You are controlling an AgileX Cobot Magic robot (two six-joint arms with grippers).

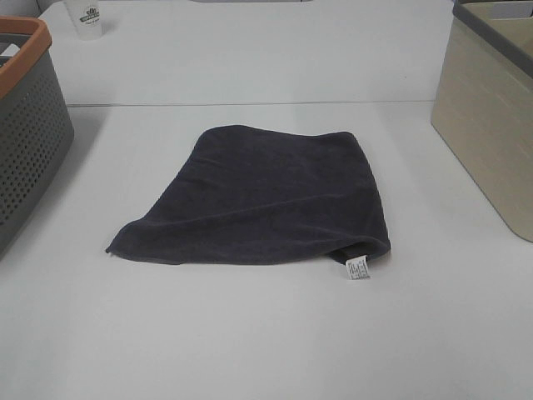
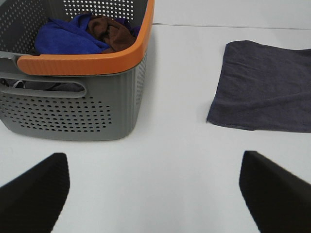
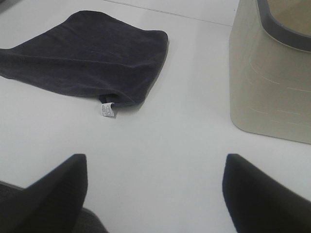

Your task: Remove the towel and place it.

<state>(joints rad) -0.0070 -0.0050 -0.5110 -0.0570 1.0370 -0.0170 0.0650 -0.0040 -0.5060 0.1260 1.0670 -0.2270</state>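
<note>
The dark charcoal-grey towel (image 1: 262, 200) lies flat, folded, on the white table in the middle of the exterior view, its white care tag (image 1: 357, 268) at the front right corner. It also shows in the left wrist view (image 2: 265, 87) and the right wrist view (image 3: 90, 56). Neither arm shows in the exterior view. My left gripper (image 2: 154, 194) is open and empty, over bare table, back from the towel's left edge. My right gripper (image 3: 154, 187) is open and empty, over bare table, back from the tag corner.
A grey perforated basket with an orange rim (image 1: 25, 108) stands at the left edge; the left wrist view shows blue and brown cloths (image 2: 80, 34) in it. A beige bin with a grey rim (image 1: 487, 108) stands at the right. A white cup (image 1: 87, 18) stands at the back left.
</note>
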